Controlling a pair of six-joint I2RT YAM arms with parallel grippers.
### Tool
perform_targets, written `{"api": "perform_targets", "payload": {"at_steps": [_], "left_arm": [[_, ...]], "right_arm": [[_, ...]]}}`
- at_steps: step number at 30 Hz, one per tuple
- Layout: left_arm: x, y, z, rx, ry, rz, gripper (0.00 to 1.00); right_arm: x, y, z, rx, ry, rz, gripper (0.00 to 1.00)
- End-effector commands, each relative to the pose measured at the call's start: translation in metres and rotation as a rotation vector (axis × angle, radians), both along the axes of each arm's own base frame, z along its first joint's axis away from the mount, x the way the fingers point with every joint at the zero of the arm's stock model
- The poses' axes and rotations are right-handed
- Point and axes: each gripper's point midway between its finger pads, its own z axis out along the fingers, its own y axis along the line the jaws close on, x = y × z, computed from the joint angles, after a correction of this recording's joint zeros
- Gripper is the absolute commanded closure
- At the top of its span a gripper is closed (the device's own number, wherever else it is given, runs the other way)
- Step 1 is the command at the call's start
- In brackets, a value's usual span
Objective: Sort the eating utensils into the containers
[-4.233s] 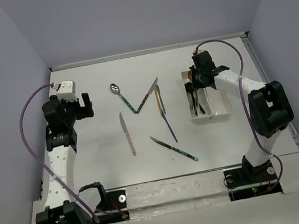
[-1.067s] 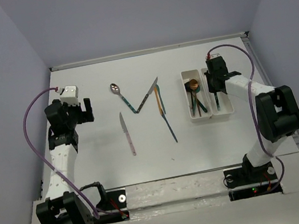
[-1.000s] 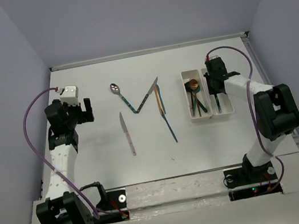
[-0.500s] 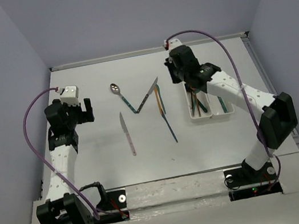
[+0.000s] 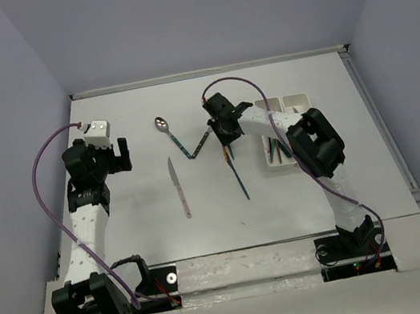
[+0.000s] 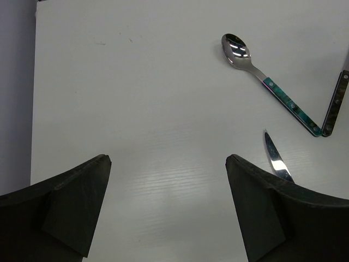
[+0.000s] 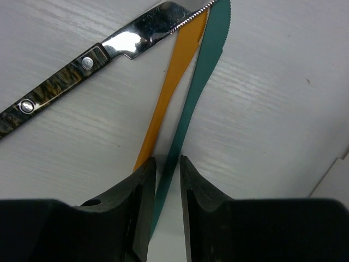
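Right gripper [image 7: 167, 180] swung from trays [image 5: 296, 98] to mid-bench; jaws narrowly straddle teal knife [image 7: 203, 76], clamp unclear, knife lying near-to-far edge, touching orange knife [image 7: 175, 82]. Left gripper [image 6: 169, 210] open, farther off.

Surface [image 5: 151, 240]: white, matte, faint grain, soft glare patches. Walls [image 5: 193, 13]: pale lilac-grey, plain, encl. 3 sides. Light: even, overhead.

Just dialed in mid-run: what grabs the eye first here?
The right hand sits mid-table, jaws astride the teal knife, which lies beside an orange knife. Left of it, a spoon and a pink-handled knife lie loose, while the left hand hangs open at the left side.
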Motion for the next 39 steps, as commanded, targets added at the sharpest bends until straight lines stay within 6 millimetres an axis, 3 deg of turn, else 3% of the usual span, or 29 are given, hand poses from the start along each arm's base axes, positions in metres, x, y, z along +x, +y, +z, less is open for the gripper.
{"api": "perform_targets", "payload": {"at_steps": [1,8,19,22,26,27,29,31,33,36,37,39], "left_arm": [[0.004,0.004,0.008,0.016,-0.042,0.003,0.01],[0.004,0.004,0.009,0.018,-0.046,0.006,0.01],[0.003,0.003,0.01,0.016,-0.045,0.003,0.01],[0.002,0.004,0.011,0.019,-0.049,0.006,0.01],[0.001,0.004,0.015,0.021,-0.061,0.007,0.01],[0.001,0.004,0.015,0.023,-0.063,0.007,0.01],[0.001,0.004,0.015,0.021,-0.061,0.007,0.01],[0.002,0.004,0.014,0.021,-0.06,0.007,0.01],[0.002,0.004,0.014,0.023,-0.06,0.008,0.01],[0.002,0.005,0.015,0.025,-0.061,0.011,0.01],[0.001,0.005,0.015,0.024,-0.061,0.011,0.01],[0.001,0.005,0.015,0.026,-0.061,0.012,0.01]], "right_arm": [[0.02,0.015,0.03,0.069,-0.069,-0.014,0.71],[0.019,0.005,0.002,0.012,-0.035,-0.068,0.73],[0.015,-0.001,-0.001,-0.015,-0.022,-0.067,0.72],[0.015,-0.006,-0.012,-0.028,0.002,-0.082,0.72],[0.007,-0.014,-0.033,-0.04,0.059,-0.105,0.9],[0.004,-0.015,-0.037,-0.042,0.071,-0.108,1.0],[0.005,-0.021,-0.037,-0.043,0.072,-0.13,1.0],[0.005,-0.023,-0.033,-0.045,0.063,-0.135,1.0],[0.009,-0.021,-0.014,-0.022,0.03,-0.137,1.0],[0.017,-0.011,0.033,0.057,-0.047,-0.124,1.0],[0.02,-0.006,0.067,0.116,-0.106,-0.108,1.0],[0.018,-0.004,0.104,0.179,-0.172,-0.09,1.0]]}}
